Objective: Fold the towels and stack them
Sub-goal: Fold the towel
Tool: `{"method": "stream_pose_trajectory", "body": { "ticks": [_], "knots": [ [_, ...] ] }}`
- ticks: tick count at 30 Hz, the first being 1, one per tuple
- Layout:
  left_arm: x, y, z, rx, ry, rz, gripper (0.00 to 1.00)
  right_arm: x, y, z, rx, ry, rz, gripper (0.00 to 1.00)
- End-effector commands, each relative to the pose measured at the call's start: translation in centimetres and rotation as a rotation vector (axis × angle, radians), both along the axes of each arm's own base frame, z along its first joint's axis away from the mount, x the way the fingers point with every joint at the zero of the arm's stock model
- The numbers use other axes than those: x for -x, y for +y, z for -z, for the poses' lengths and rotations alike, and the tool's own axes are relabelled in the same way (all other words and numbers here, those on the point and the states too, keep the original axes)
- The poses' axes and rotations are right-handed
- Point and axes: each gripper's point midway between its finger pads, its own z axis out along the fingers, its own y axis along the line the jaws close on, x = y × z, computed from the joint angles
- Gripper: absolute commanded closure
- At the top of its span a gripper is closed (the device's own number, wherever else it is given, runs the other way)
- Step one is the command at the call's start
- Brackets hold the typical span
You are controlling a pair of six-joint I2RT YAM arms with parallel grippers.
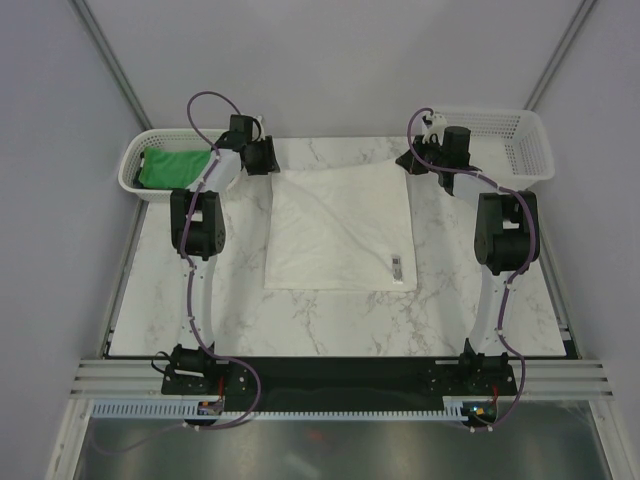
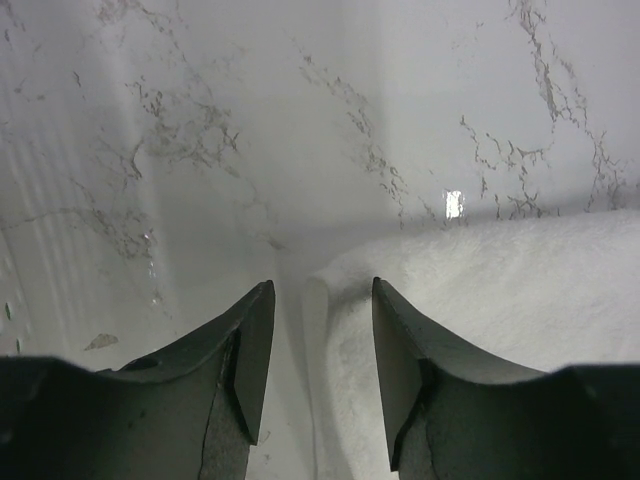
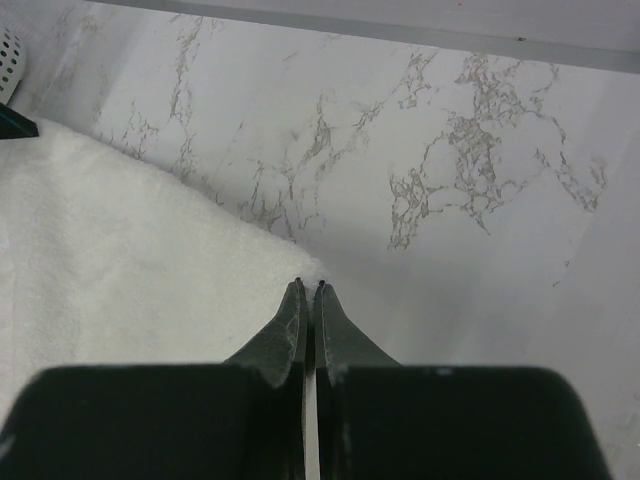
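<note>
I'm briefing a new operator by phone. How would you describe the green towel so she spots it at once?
Start at the marble table, then look to the white mesh basket at its far left corner. The green towel lies inside it, the only brightly coloured cloth in view; the white towel is spread flat mid-table.

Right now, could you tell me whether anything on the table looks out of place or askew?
Nothing serious: the white towel lies spread out, but a diagonal crease runs across it from far left towards its tag.
</note>
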Motion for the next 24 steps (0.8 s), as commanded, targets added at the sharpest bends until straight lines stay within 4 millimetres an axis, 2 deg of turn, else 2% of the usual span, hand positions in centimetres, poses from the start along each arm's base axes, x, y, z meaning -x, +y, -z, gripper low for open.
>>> {"method": "stream_pose_trajectory", "body": {
  "ticks": [1, 3, 5, 6, 8, 11, 16, 19, 20, 22, 23, 24],
  "knots": [
    [-1.0, -0.9, -1.0, 0.043, -0.039, -0.006, 0.5, 0.0, 0.2, -1.1, -0.015, -0.038, -0.023, 1.0],
    [-0.9, -1.0, -0.6, 0.047, -0.032, -0.002, 0.52, 0.0, 0.3, -1.1, -0.015, -0.04, -0.023, 1.0],
    [-0.9, -1.2, -0.5, 0.053, -0.033, 0.005, 0.58, -0.1, 0.2, -1.2, -0.014, -0.04, -0.024, 1.0],
    [-1.0, -1.3, -0.7, 0.057, -0.037, 0.008, 0.68, 0.0, 0.2, -1.2, -0.013, -0.041, -0.024, 1.0],
    [-1.1, -1.6, -1.1, 0.066, -0.051, 0.027, 0.76, 0.0, 0.2, -1.3, -0.013, -0.043, -0.023, 1.0],
    [-1.2, -2.7, -2.6, 0.108, -0.086, 0.07, 0.97, 0.0, 0.1, -1.7, -0.013, -0.048, -0.02, 1.0],
    [-0.8, -3.2, -5.2, 0.141, -0.121, 0.088, 0.98, 0.2, 0.1, -3.2, -0.022, -0.064, -0.011, 1.0],
    [-0.2, -2.9, -5.7, 0.134, -0.123, 0.083, 0.98, 0.4, -0.2, -4.3, -0.014, -0.076, 0.009, 1.0],
    [-0.1, -2.8, -6.8, 0.131, -0.14, 0.08, 0.98, 0.5, -0.3, -4.6, -0.011, -0.08, 0.016, 1.0],
    [0.5, -2.7, -7.1, 0.121, -0.138, 0.076, 0.98, 0.6, -0.8, -5.5, -0.006, -0.088, 0.048, 1.0],
    [0.7, -2.5, -8.4, 0.116, -0.16, 0.074, 0.98, 0.6, -1.0, -5.9, -0.007, -0.092, 0.058, 1.0],
    [1.0, -2.4, -8.8, 0.113, -0.163, 0.075, 0.98, 0.9, -1.1, -7.1, -0.011, -0.111, 0.063, 1.0]
  ]
}}
